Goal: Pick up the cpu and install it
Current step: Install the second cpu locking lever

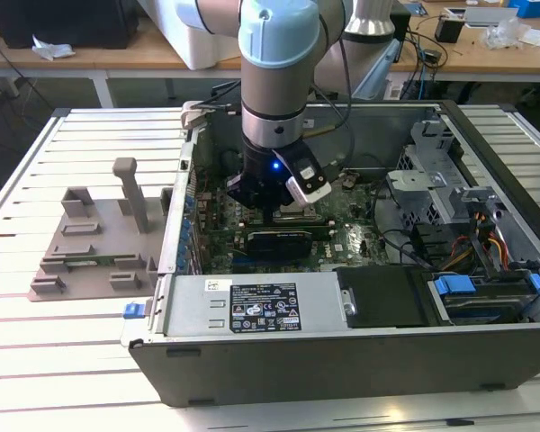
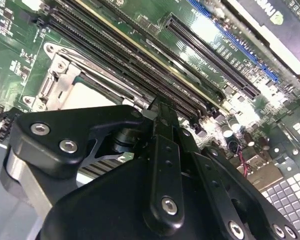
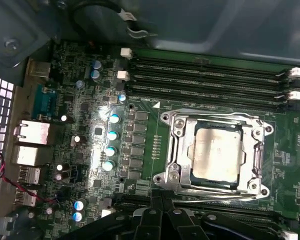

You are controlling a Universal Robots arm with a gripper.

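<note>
Above the motherboard [image 3: 90, 150] hangs the gripper [image 1: 272, 209]; its black linkage grips nothing. Close beside it, the cpu [image 3: 216, 153] lies flat within the socket frame [image 3: 172, 150], its silvery top dulled, its rim dark. Memory slots [image 3: 210, 75] run alongside that frame, leaving little room. Around it stand the computer case [image 1: 342, 351] walls, upon a slatted table [image 1: 63, 360].
</note>
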